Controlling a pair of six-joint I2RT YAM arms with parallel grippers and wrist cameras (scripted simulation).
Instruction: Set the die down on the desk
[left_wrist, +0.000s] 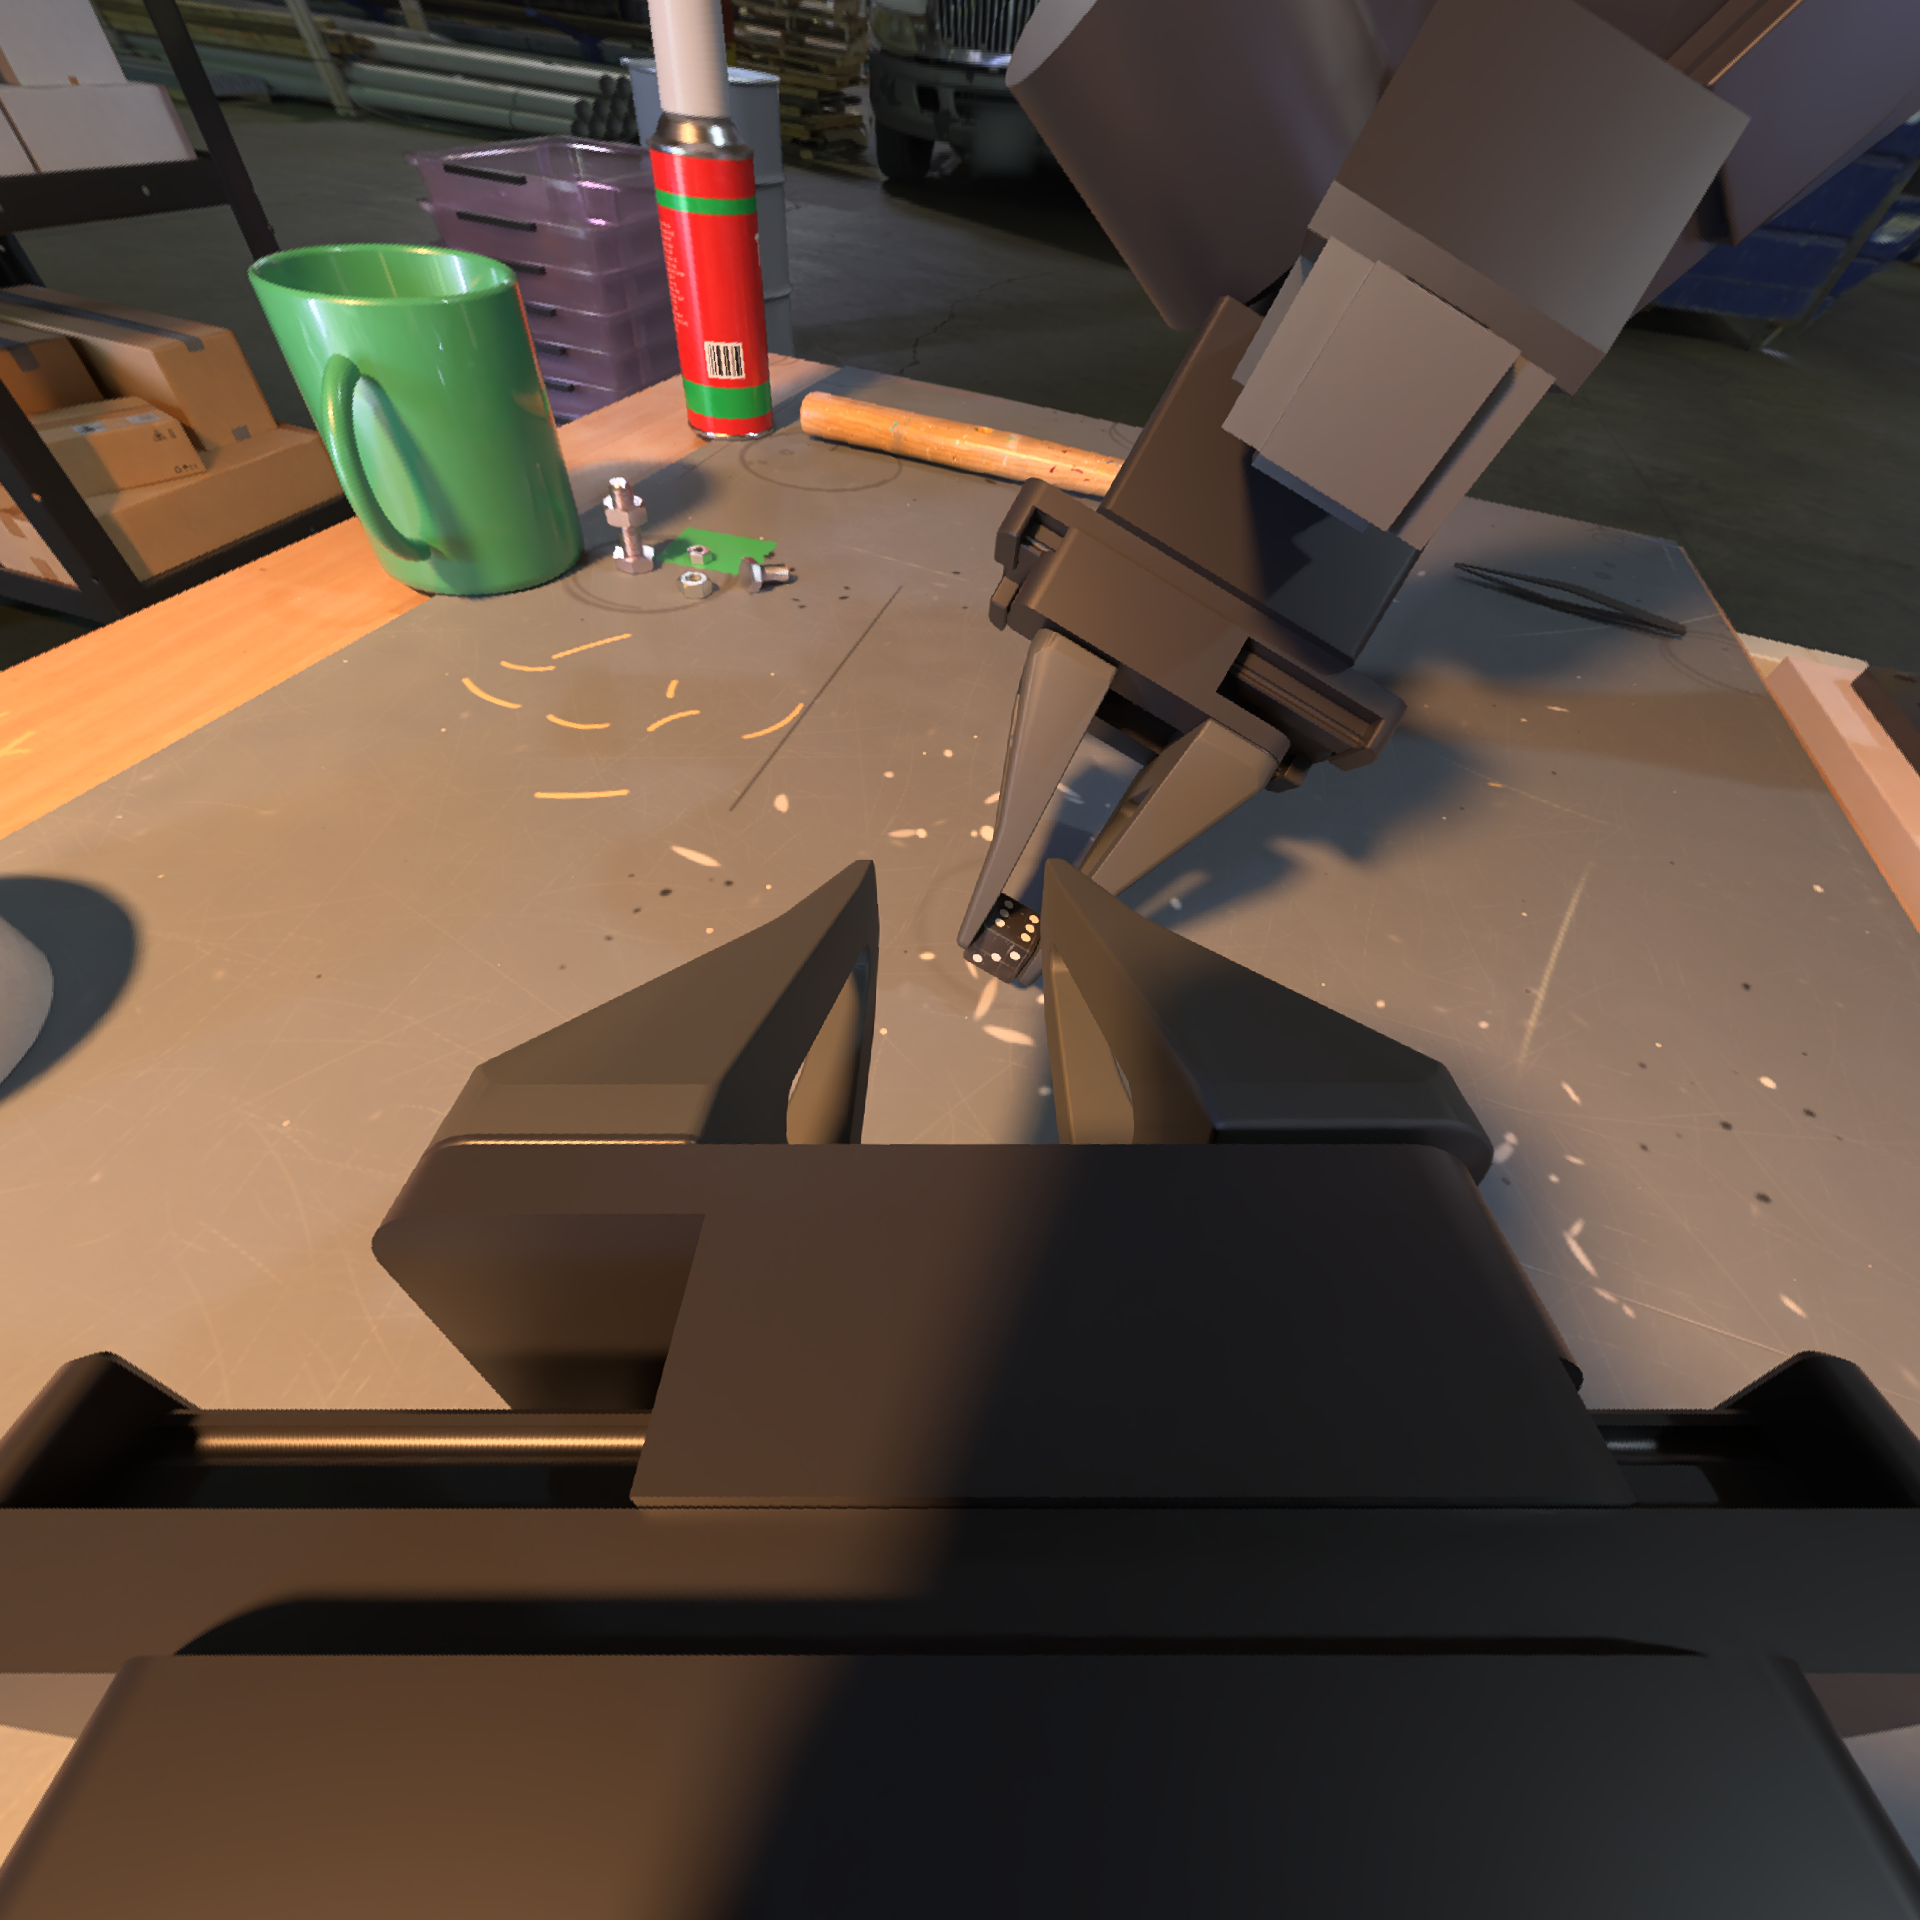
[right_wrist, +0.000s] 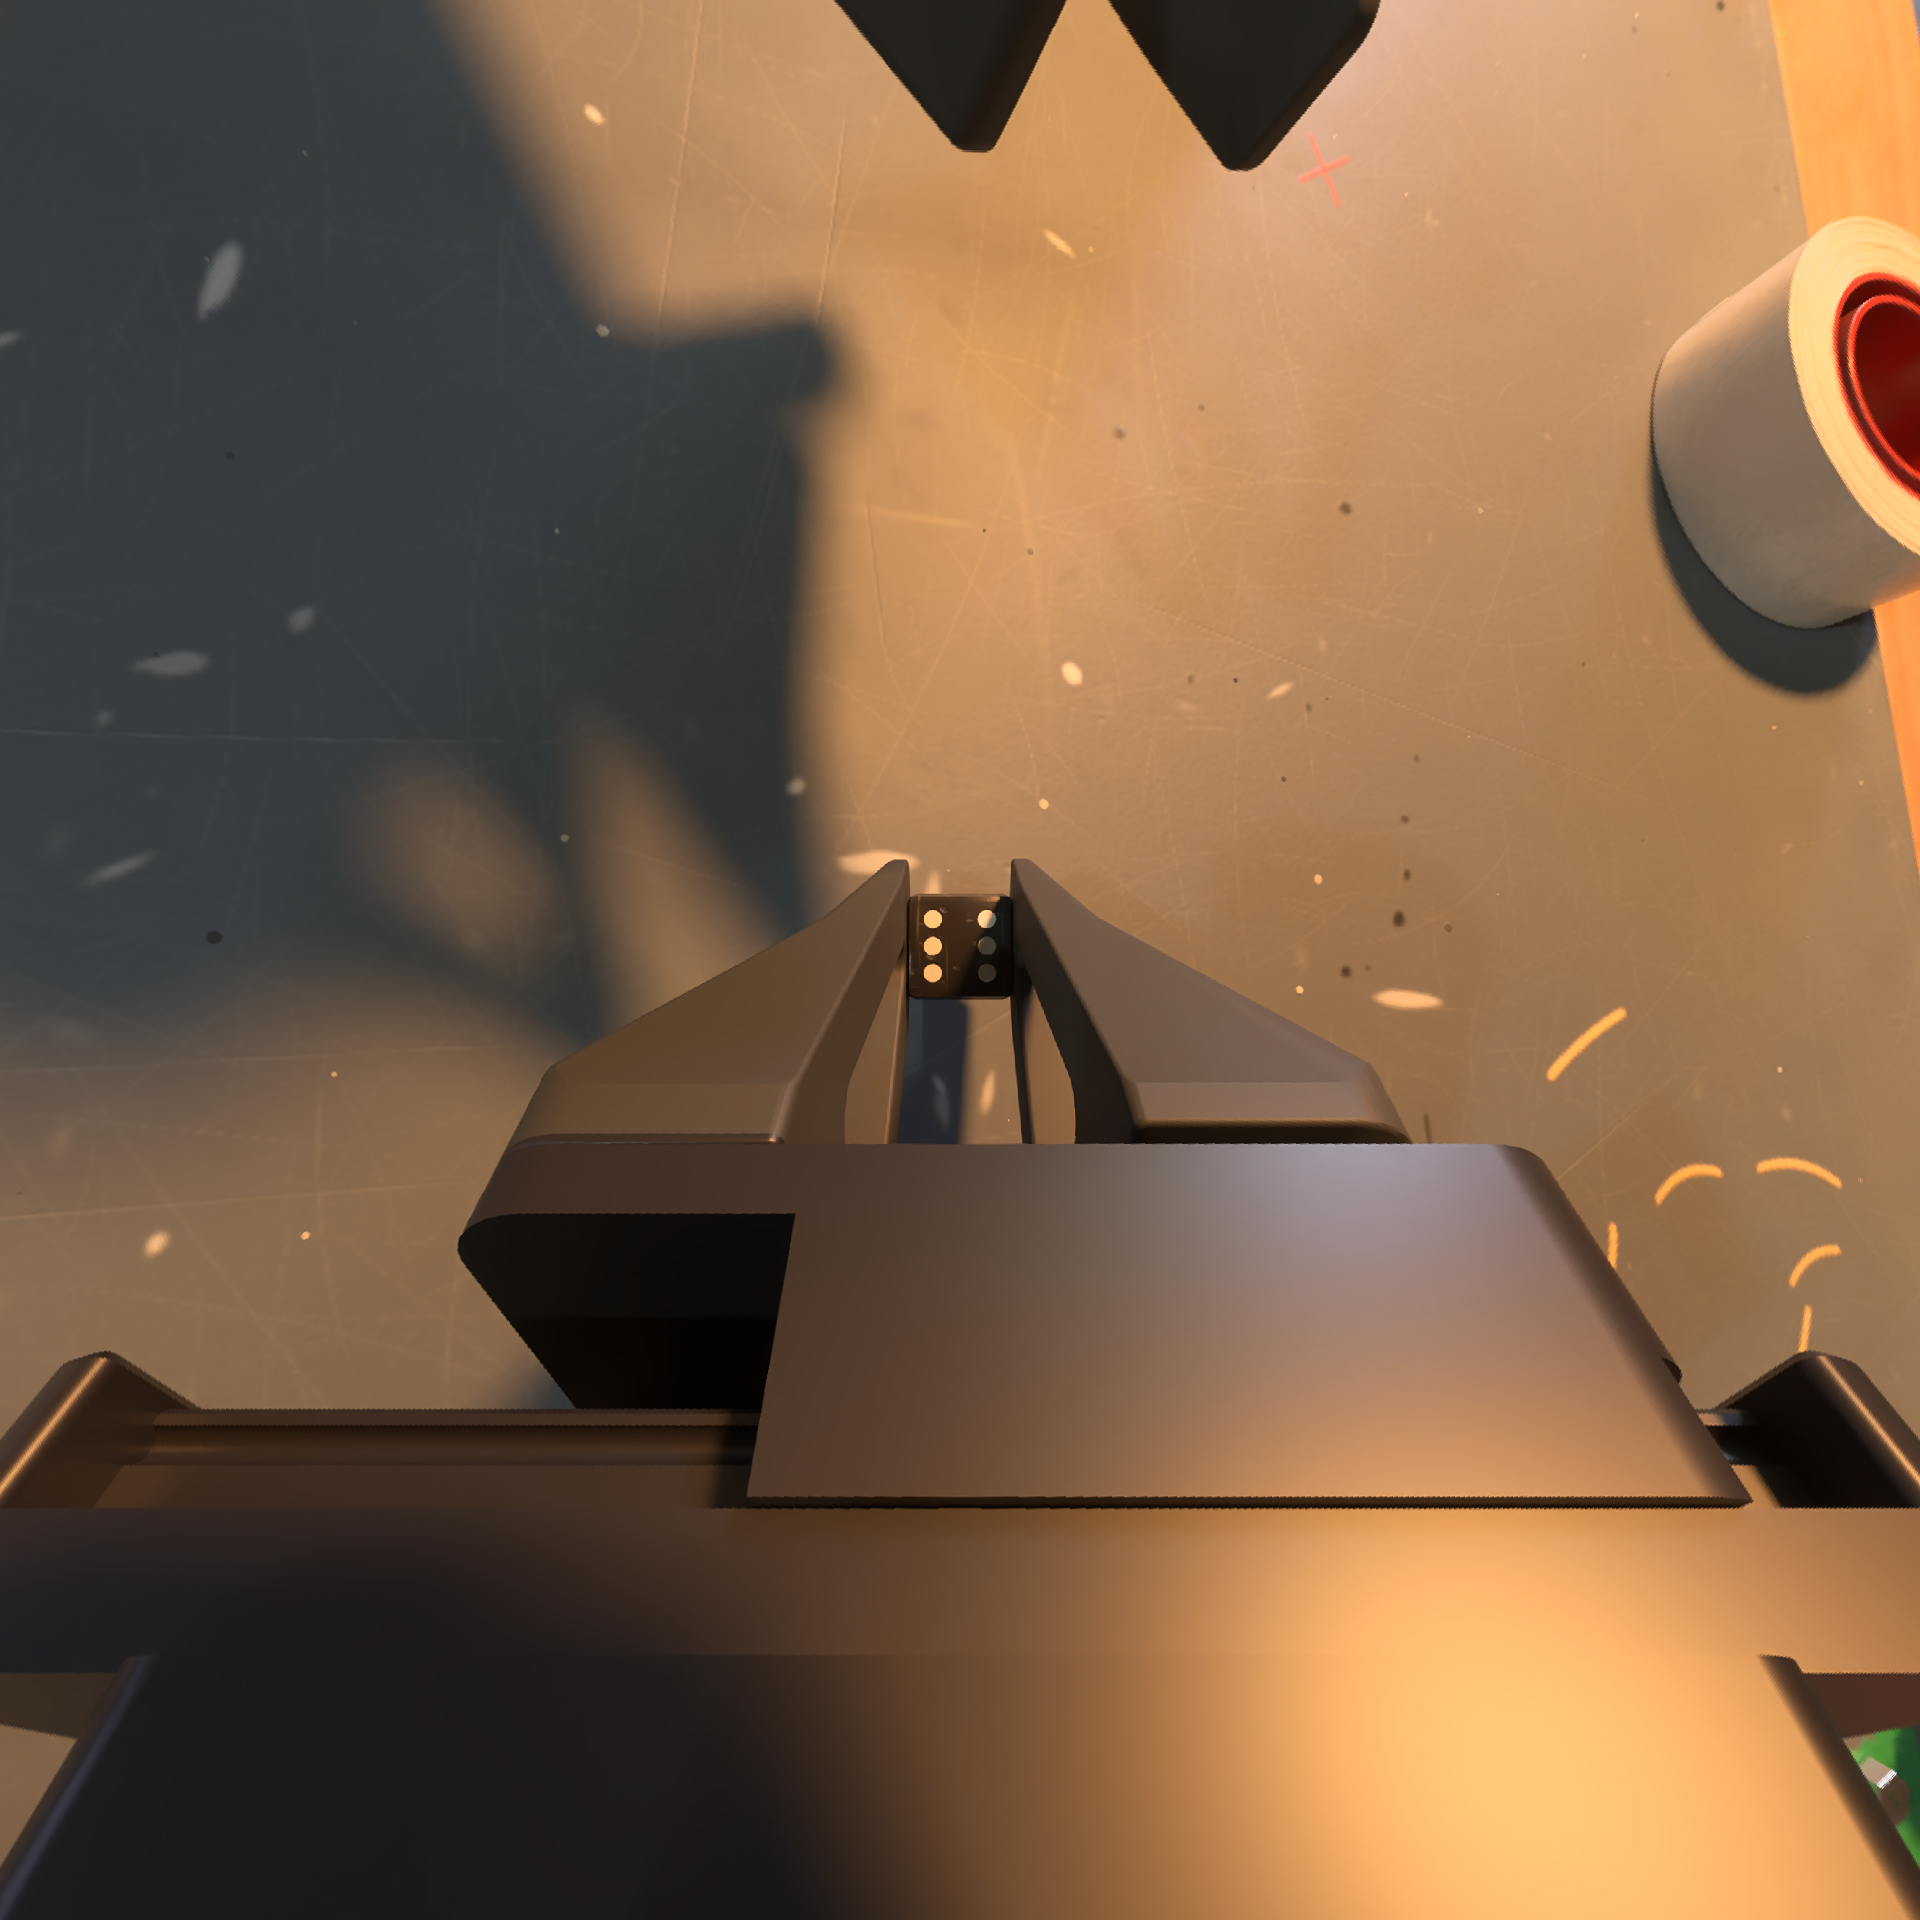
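A small black die (right_wrist: 959, 948) with white pips sits pinched between the fingertips of my right gripper (right_wrist: 960, 883), which is shut on it. In the left wrist view the die (left_wrist: 1004, 937) shows at the tip of the right gripper (left_wrist: 1006, 951), at or just above the grey desk mat (left_wrist: 416, 987); I cannot tell if it touches. My left gripper (left_wrist: 961, 883) is open and empty, its fingertips just in front of the die. Its fingertips (right_wrist: 977, 114) show at the top of the right wrist view.
A green mug (left_wrist: 416, 416), a red spray can (left_wrist: 717, 281), a wooden handle (left_wrist: 956, 436), bolts and nuts (left_wrist: 686, 561) and tweezers (left_wrist: 1569, 597) lie at the far side. A roll of tape (right_wrist: 1787, 436) sits by the mat's edge.
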